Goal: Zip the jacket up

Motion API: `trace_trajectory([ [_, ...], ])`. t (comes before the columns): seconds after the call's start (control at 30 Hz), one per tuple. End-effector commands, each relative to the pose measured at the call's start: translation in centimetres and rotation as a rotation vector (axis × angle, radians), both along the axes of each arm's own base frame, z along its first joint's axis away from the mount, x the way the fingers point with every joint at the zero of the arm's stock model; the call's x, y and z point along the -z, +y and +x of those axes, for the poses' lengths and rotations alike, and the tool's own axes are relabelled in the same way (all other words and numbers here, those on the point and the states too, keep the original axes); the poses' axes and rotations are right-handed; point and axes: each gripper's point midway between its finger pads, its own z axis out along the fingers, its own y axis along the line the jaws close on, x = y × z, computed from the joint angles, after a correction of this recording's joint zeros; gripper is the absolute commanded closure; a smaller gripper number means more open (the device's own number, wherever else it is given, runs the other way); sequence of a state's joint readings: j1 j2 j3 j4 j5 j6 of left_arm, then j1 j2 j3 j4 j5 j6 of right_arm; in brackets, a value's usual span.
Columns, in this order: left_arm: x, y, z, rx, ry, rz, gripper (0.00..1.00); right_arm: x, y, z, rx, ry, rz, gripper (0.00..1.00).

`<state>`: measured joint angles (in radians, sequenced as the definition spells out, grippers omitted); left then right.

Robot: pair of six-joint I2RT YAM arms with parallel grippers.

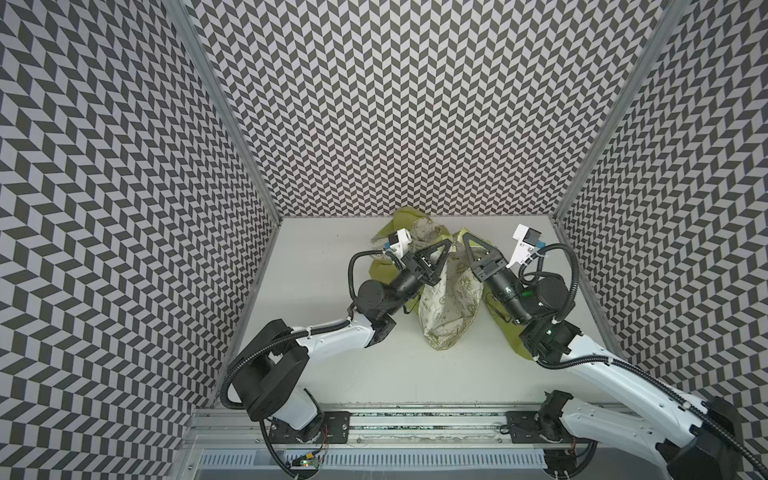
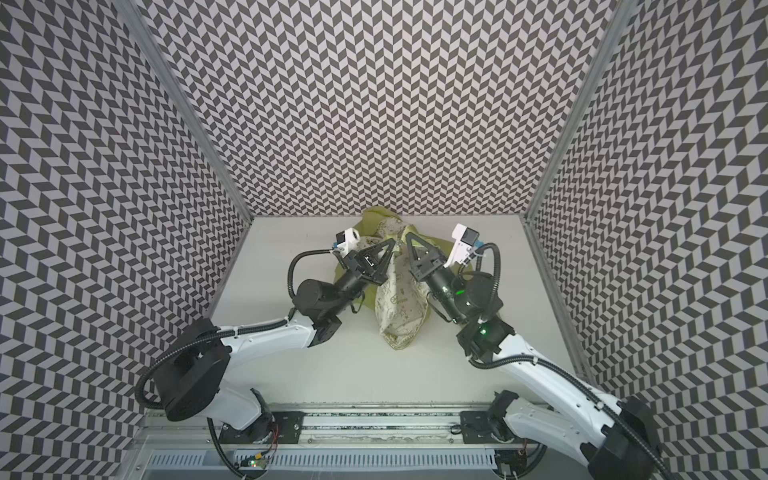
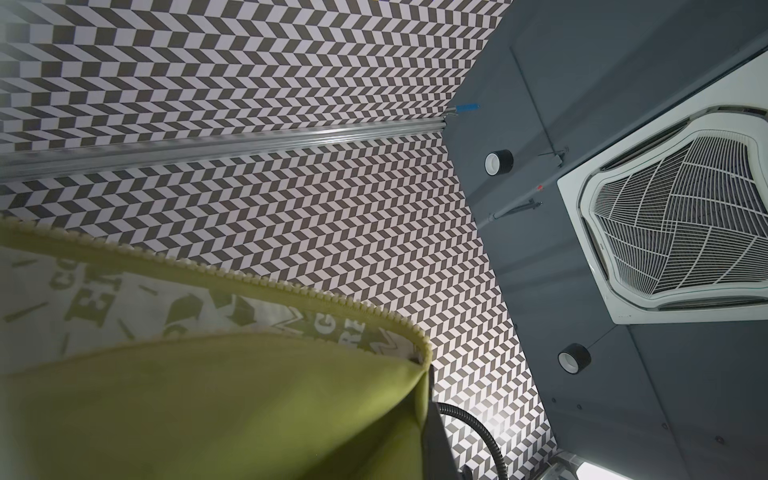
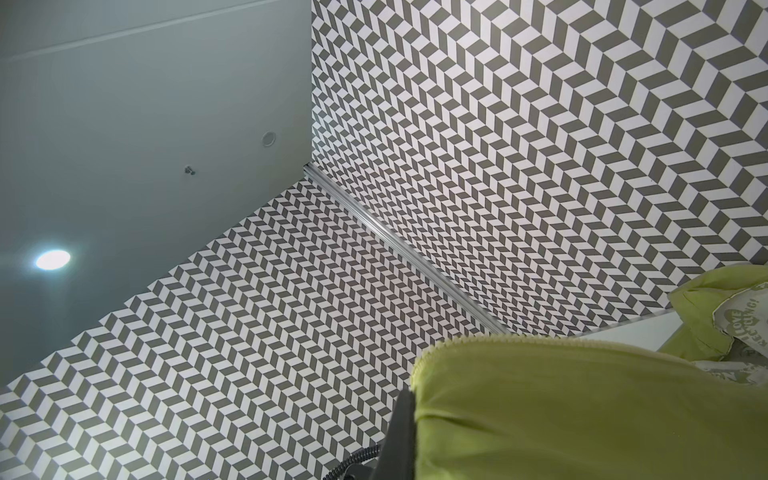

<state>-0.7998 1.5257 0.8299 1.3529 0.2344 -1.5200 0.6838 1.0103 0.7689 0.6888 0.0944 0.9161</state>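
Note:
The olive-green jacket (image 1: 449,307) hangs unzipped between my two raised grippers in both top views, its cream printed lining (image 2: 401,303) facing outward, its hood (image 1: 409,220) resting at the back of the table. My left gripper (image 1: 447,242) (image 2: 392,240) is shut on one front edge of the jacket. The left wrist view shows green fabric (image 3: 249,407) pinched at that gripper (image 3: 428,376), with a row of zipper teeth (image 3: 291,286) running away. My right gripper (image 1: 466,235) (image 2: 407,235) is shut on the other front edge (image 4: 582,415), the teeth (image 4: 457,341) just past its finger (image 4: 403,424). The slider is hidden.
The white table (image 1: 332,374) is enclosed by chevron-patterned walls (image 1: 124,208) on the left, back and right. A metal rail (image 1: 415,419) with both arm bases runs along the front edge. The two gripper tips stand close together above the table's back middle.

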Motion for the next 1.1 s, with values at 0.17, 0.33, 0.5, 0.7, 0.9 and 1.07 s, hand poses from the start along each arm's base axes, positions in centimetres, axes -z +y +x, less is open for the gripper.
trace_trajectory([
  [0.17,-2.4,1.2,-1.4,0.007,-0.06,-0.062,1.0,-3.7,-0.1,-1.9,-0.049,-0.112,0.054,1.0],
  [0.33,-2.7,1.3,-1.4,0.004,-0.066,-0.064,1.0,-3.3,0.0,-1.9,-0.055,-0.098,0.043,1.0],
  [0.5,-2.8,1.2,-1.5,0.005,-0.07,-0.06,1.0,-2.9,-0.3,-1.6,-0.043,-0.081,0.056,1.0],
  [0.7,-2.6,1.0,-1.5,0.008,-0.068,-0.06,1.0,-3.1,-0.8,-0.9,-0.001,-0.07,0.089,1.0],
  [0.9,-2.6,1.0,-1.4,0.006,-0.065,-0.06,1.0,-3.3,0.0,-1.5,-0.048,-0.088,0.067,1.0],
  [1.07,-2.5,1.0,-1.5,0.009,-0.067,-0.06,1.0,-3.3,0.1,-1.7,-0.054,-0.097,0.049,1.0],
])
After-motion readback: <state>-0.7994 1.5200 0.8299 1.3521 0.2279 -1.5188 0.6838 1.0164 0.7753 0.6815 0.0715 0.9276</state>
